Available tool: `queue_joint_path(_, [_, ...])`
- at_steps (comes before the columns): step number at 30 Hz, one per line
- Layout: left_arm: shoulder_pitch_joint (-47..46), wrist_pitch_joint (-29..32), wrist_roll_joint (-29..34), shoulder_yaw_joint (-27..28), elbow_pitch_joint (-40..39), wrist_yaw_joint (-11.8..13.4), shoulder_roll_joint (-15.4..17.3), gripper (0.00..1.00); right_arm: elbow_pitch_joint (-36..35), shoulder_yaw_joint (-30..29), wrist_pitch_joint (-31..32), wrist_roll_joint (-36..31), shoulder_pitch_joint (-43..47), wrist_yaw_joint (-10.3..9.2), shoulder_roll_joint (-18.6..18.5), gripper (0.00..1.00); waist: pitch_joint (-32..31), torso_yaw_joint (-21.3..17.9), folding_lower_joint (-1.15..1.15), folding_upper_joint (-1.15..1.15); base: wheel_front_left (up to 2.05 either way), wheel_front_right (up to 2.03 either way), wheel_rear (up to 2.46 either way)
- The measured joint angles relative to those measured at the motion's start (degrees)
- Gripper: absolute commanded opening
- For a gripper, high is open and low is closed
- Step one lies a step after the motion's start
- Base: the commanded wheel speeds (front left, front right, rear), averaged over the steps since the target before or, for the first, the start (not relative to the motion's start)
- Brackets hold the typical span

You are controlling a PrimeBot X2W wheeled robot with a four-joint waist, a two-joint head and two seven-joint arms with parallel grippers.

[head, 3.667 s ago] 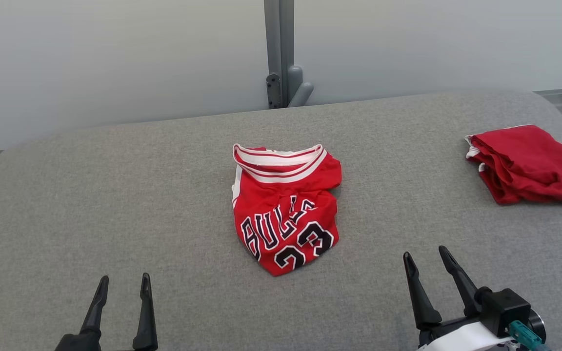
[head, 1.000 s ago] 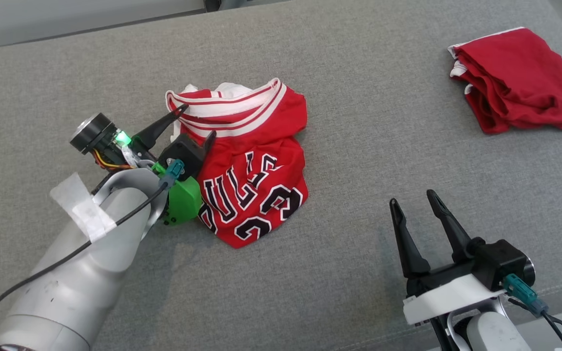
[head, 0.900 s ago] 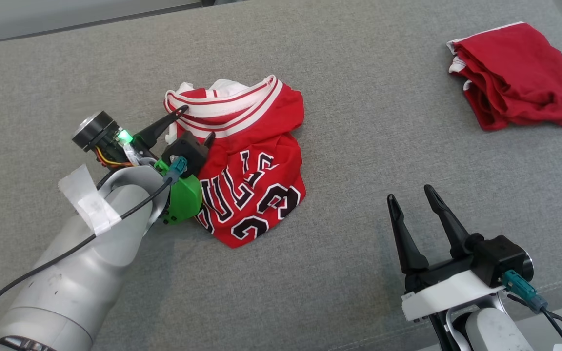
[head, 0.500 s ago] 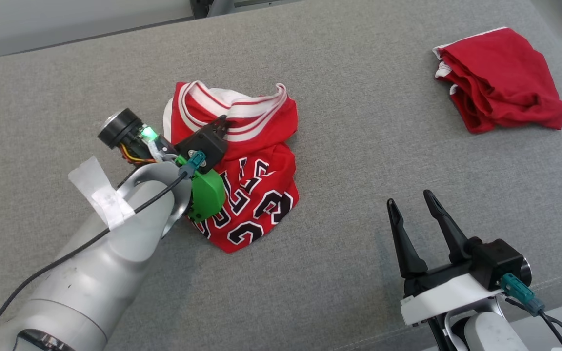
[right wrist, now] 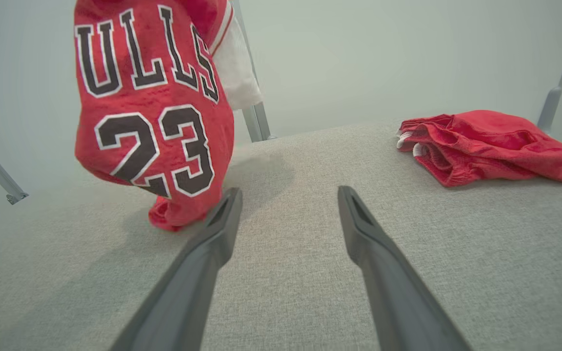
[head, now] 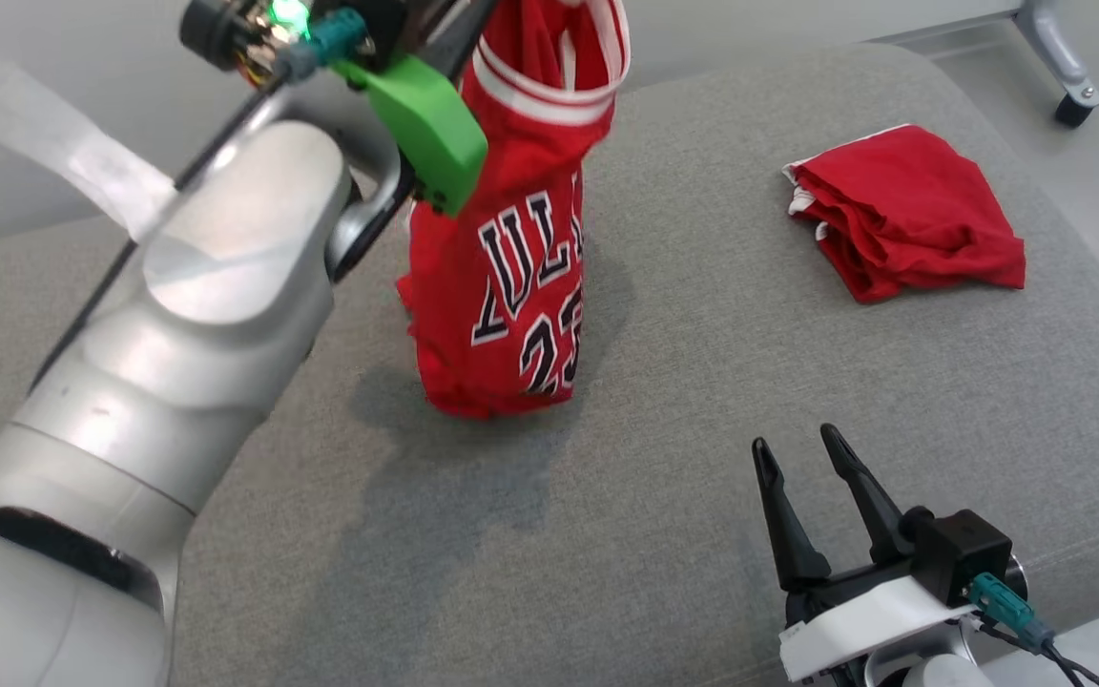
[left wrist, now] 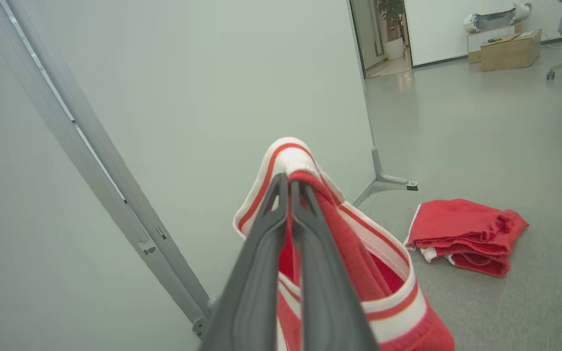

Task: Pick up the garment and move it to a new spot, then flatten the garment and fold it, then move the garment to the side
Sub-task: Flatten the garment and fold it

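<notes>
At left of head view, raising pale left forearm (head: pixel 225 239) steeply toward the top edge, far higher than half a second back, when reaching low over the grey cushion (head: pixel 702 401). Clamping left gripper (left wrist: pixel 290 181) tight on the white-and-red striped collar band of the jersey (head: pixel 511 239), pressing both fingers together with fabric pinched between. A second back, standing spread beside that same collar. In the middle, holding jersey up off the cushion, letting it hang long and narrow with lettering and 23 facing the head camera. Lowest fold touching or barely clearing the cushion, hard telling which. Earlier lying crumpled flat. Casting a dark shadow (head: pixel 454 458) below and left of the hanging cloth. Further right, leaving second red garment (head: pixel 902 210) bunched on the cushion, well apart from jersey, keeping the same shape as before. Putting its new place in head view down to camera motion, not to any move of the cloth. At lower right, keeping right gripper (head: pixel 794 437) spread wide, gripping nothing, hovering low over the cushion, pointing past the jersey's hem in right wrist view.
</notes>
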Motion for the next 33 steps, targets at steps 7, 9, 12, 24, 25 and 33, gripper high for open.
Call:
queue_joint_path(7, [-11.21, 3.85, 0.55, 4.34, 0.82, 8.89, -0.44, 0.0, 0.47, -0.35, 0.0, 0.19, 2.36, -0.01, 0.02, 1.0, -4.18, -1.94, 0.0, 0.0, 0.0, 0.0, 0.0])
queue_joint_path(9, [-13.57, 4.74, 0.34, 5.95, 1.19, 10.96, -0.08, 0.0, 0.49, -0.53, 0.0, 0.19, 2.4, -0.01, 0.02, 1.0, -5.05, -2.52, 0.0, 0.0, 0.0, 0.0, 0.0])
queue_joint_path(12, [-16.3, 5.5, 0.13, 7.14, 0.69, 12.83, 0.3, 0.0, 0.53, -0.74, 0.0, 0.18, 2.87, 0.0, 0.04, 1.0, -6.19, -3.26, 0.0, 0.0, 0.0, 0.0, 0.0])
queue_joint_path(24, [-3.47, 16.5, -2.23, 1.19, 3.34, 11.01, -0.04, 0.0, 0.19, 0.41, 0.0, 1.4, 3.43, 0.0, 0.03, 1.0, -6.86, -5.07, 0.0, 0.0, 0.0, 0.0, 0.0])
queue_joint_path(25, [-3.47, 16.5, -2.23, 1.19, 3.34, 11.01, -0.04, 0.0, 0.19, 0.41, 0.0, 1.4, 3.43, 0.0, 0.03, 1.0, -6.86, -5.07, 0.0, 0.0, 0.0, 0.0, 0.0])
queue_joint_path(33, [7.58, 14.34, -4.23, 0.31, 10.95, 11.56, 2.22, 0.01, -0.11, 0.49, 0.0, 1.99, 2.46, -0.01, 0.04, 1.0, -4.2, -6.11, 0.0, 0.0, 0.0, 0.0, 0.0])
